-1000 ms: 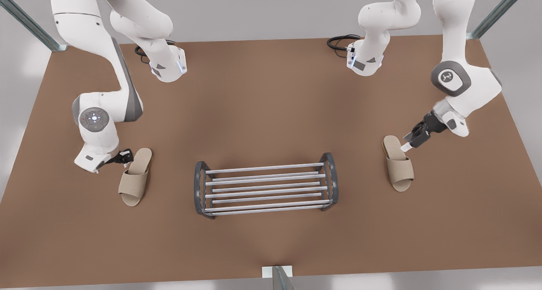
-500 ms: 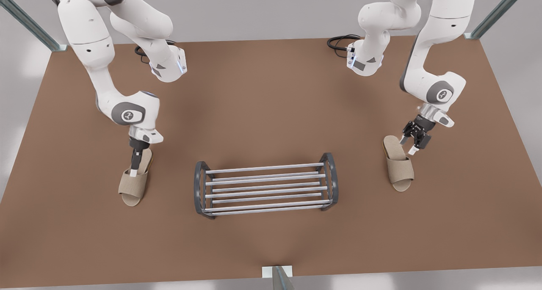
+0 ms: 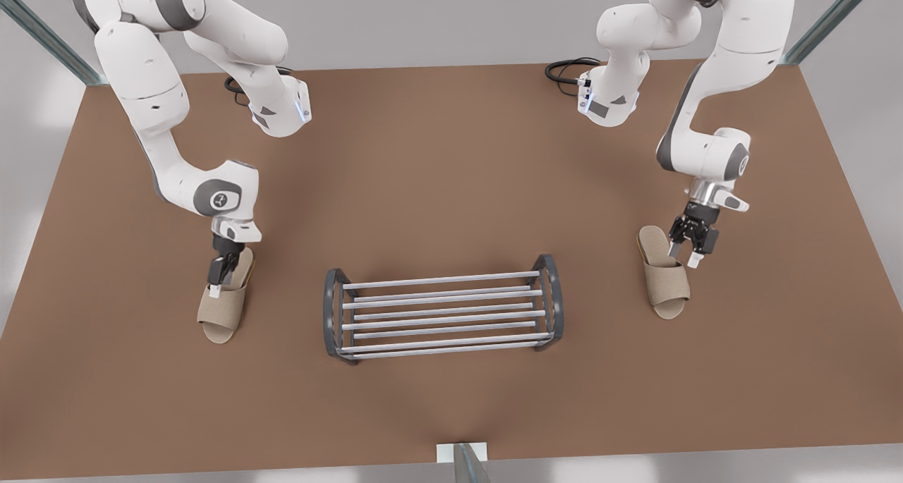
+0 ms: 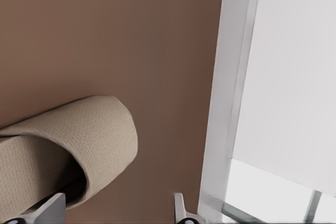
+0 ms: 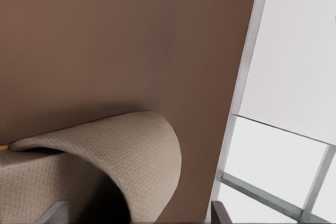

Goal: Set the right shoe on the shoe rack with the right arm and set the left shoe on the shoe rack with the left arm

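Fingers spread, the right gripper (image 3: 216,283) straddles the right shoe (image 3: 222,308) at nine o'clock of the shoe rack (image 3: 443,280) in the front view. The left gripper (image 3: 683,254), likewise spread, is at the left shoe (image 3: 667,287) at three o'clock.

I see both slippers (image 3: 223,301) (image 3: 663,275) in matt beige woven cloth, coarse-textured just beside each hand; the shoe rack (image 3: 443,307) has smooth silvery metal bars; the desk (image 3: 451,173) looks matt brown.
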`<state>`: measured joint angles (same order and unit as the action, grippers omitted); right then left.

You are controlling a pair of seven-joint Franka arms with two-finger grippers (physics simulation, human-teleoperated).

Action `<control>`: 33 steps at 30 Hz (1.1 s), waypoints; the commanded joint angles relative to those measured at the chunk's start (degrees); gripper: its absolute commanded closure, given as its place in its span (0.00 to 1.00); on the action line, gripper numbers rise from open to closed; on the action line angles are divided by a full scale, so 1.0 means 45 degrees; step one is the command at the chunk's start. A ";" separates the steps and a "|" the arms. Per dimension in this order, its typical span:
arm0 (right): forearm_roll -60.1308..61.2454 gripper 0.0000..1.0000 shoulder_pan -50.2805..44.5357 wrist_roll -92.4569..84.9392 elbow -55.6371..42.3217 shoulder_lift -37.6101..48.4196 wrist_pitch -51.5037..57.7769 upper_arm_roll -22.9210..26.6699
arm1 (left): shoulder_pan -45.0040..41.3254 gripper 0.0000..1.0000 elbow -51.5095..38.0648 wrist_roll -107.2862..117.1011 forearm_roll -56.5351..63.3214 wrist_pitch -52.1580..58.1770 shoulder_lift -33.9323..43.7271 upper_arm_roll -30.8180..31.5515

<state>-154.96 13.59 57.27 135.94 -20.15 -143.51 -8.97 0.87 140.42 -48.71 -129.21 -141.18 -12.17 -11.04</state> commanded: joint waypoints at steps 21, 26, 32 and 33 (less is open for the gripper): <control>-0.2831 0.16 -0.0285 0.4597 -0.1204 -0.1069 0.1013 0.0841 | 0.0042 0.00 -0.1186 -0.4234 -0.0311 0.1940 -0.2140 -0.0008; -0.2870 0.23 -0.0402 0.4597 -0.1204 -0.1147 0.1032 0.0841 | 0.0139 0.00 -0.1693 -0.4097 -0.0428 0.1920 -0.2550 -0.0008; -0.2890 0.27 -0.0460 0.4597 -0.1341 -0.1225 0.1032 0.0841 | 0.0159 0.40 -0.1791 -0.4097 -0.0389 0.1940 -0.2726 -0.0008; -0.2890 0.28 -0.0460 0.4597 -0.1341 -0.1225 0.1032 0.0841 | 0.0159 0.41 -0.1830 -0.4097 -0.0389 0.1940 -0.2785 -0.0008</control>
<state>-166.00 11.52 74.66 129.93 -25.70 -138.87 -5.18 1.58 132.24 -64.52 -131.02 -132.58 -24.63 -11.07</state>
